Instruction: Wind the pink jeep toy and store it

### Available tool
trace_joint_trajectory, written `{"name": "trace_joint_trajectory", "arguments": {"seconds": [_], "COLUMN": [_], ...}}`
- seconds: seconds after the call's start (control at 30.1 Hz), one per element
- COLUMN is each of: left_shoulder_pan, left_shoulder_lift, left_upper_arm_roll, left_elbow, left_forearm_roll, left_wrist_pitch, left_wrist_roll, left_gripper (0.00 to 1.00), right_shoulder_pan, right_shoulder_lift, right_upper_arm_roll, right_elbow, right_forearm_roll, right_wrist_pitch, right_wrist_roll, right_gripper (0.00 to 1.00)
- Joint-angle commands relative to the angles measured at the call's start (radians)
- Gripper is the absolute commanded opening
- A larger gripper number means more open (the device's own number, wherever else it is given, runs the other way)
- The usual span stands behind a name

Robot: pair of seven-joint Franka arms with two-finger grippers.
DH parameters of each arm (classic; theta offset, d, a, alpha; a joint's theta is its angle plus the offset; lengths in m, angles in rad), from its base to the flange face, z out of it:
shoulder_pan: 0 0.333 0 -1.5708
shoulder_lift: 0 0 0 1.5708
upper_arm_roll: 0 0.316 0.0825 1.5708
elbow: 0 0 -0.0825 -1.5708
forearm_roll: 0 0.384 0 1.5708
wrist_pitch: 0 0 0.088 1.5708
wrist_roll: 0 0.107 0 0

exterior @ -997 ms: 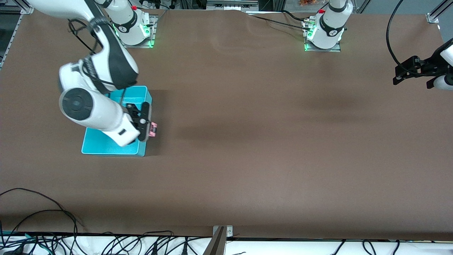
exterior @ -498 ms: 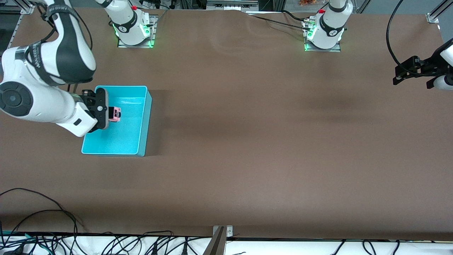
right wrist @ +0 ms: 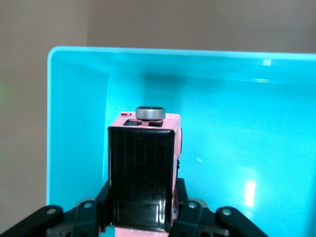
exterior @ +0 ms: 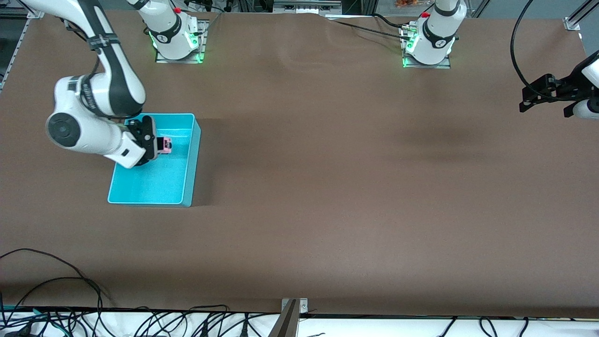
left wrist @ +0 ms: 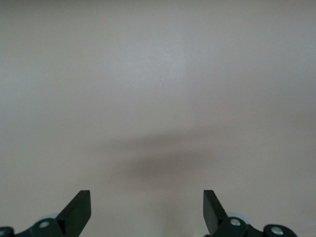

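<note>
The pink jeep toy (exterior: 164,144) is small and boxy, with a black roof (right wrist: 141,173) and a grey spare wheel at its end. My right gripper (exterior: 160,144) is shut on it, a finger on each side, and holds it over the inside of the turquoise bin (exterior: 189,161). In the right wrist view the jeep (right wrist: 148,121) points into the bin (right wrist: 74,98), above its floor. My left gripper (exterior: 545,96) waits open over the bare table at the left arm's end; its fingers (left wrist: 79,210) stand wide apart with nothing between them.
The brown table (exterior: 327,164) carries only the bin, which stands toward the right arm's end. Both arm bases (exterior: 175,35) stand along the edge farthest from the front camera. Loose cables (exterior: 56,281) lie at the edge nearest to it.
My right arm swung the jeep from outside the bin's wall to over the bin's inside, then shifted a little toward the bin's far wall. The left arm has not moved.
</note>
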State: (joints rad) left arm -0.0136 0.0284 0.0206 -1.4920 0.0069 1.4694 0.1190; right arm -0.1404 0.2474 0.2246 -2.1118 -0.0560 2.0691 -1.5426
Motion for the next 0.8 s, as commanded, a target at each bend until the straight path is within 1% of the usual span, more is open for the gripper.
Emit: {"name": "trace_joint_trajectory", "arguments": {"seconds": [0.0, 0.2, 0.27, 0.4, 0.47, 0.53, 0.56, 0.6, 0.63, 0.66, 0.76], "left_shoulder_pan": [-0.003, 0.000, 0.001, 0.001, 0.001, 0.001, 0.000, 0.001, 0.001, 0.001, 0.001], "left_shoulder_lift": [0.016, 0.015, 0.016, 0.016, 0.016, 0.016, 0.016, 0.016, 0.016, 0.016, 0.016], "left_upper_arm_roll": [-0.005, -0.004, -0.004, -0.004, -0.004, -0.004, -0.004, -0.004, -0.004, -0.004, -0.004], "left_elbow": [0.035, 0.035, 0.036, 0.035, 0.036, 0.036, 0.036, 0.036, 0.036, 0.036, 0.036], "left_forearm_roll": [-0.015, -0.019, -0.019, -0.019, -0.019, -0.019, -0.019, -0.019, -0.019, -0.019, -0.019], "left_wrist_pitch": [-0.017, -0.017, -0.017, -0.017, -0.017, -0.017, -0.017, -0.017, -0.017, -0.017, -0.017], "left_wrist_roll": [-0.004, -0.004, -0.004, -0.004, -0.004, -0.004, -0.004, -0.004, -0.004, -0.004, -0.004], "left_gripper": [1.00, 1.00, 1.00, 1.00, 1.00, 1.00, 1.00, 1.00, 1.00, 1.00, 1.00], "right_shoulder_pan": [-0.011, -0.013, -0.013, -0.013, -0.013, -0.014, -0.014, -0.014, -0.014, -0.014, -0.014], "right_shoulder_lift": [-0.080, -0.071, -0.062, -0.050, -0.036, -0.027, -0.025, -0.023, -0.023, -0.025, -0.025], "right_upper_arm_roll": [-0.010, -0.042, -0.044, -0.045, -0.044, -0.045, -0.045, -0.045, -0.045, -0.045, -0.045], "right_elbow": [-0.177, -0.238, -0.267, -0.300, -0.298, -0.297, -0.295, -0.295, -0.293, -0.293, -0.289], "right_forearm_roll": [0.030, 0.030, 0.030, 0.030, 0.030, 0.030, 0.030, 0.031, 0.031, 0.033, 0.033], "right_wrist_pitch": [0.100, 0.178, 0.218, 0.286, 0.290, 0.292, 0.292, 0.292, 0.292, 0.292, 0.290], "right_wrist_roll": [-0.031, -0.034, -0.034, -0.033, -0.033, -0.033, -0.033, -0.031, -0.031, -0.031, -0.031], "right_gripper": [0.27, 0.28, 0.29, 0.35, 0.44, 0.55, 0.63, 0.77, 0.92, 1.00, 1.00]}}
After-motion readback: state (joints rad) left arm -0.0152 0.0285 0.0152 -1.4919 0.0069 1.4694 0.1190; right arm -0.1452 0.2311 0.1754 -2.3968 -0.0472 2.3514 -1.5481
